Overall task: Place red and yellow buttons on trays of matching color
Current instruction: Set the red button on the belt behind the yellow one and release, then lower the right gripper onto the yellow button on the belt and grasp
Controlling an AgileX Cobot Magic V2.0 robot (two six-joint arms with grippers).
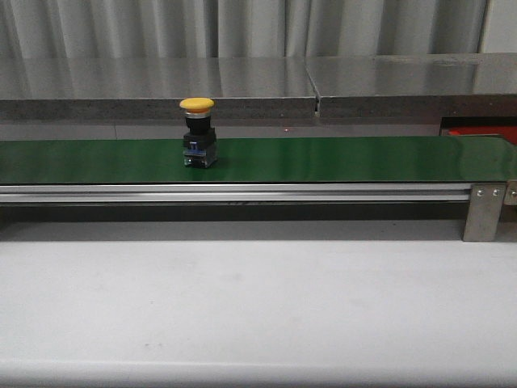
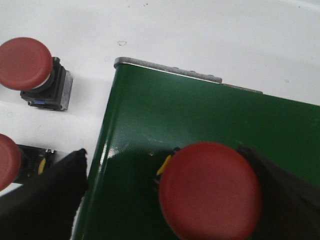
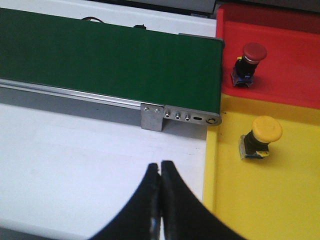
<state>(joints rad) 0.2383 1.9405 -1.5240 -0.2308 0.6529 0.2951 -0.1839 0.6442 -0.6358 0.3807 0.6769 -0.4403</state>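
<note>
A yellow button (image 1: 198,133) stands upright on the green conveyor belt (image 1: 323,159) in the front view, with no gripper near it. My left gripper (image 2: 164,152) is open above the belt's end (image 2: 210,120). A red button (image 2: 210,195) stands on the belt between its fingers, close to one finger (image 2: 280,190) and well apart from the other. My right gripper (image 3: 160,166) is shut and empty over the white table. Beside it, the red tray (image 3: 290,80) holds a red button (image 3: 247,62). The yellow tray (image 3: 270,200) holds a yellow button (image 3: 260,137).
Two more red buttons (image 2: 32,70) (image 2: 10,162) sit on the white table (image 2: 200,35) beside the belt's end. A metal bracket (image 3: 152,116) and rail edge the belt near the trays. A grey shelf (image 1: 242,81) runs behind the belt.
</note>
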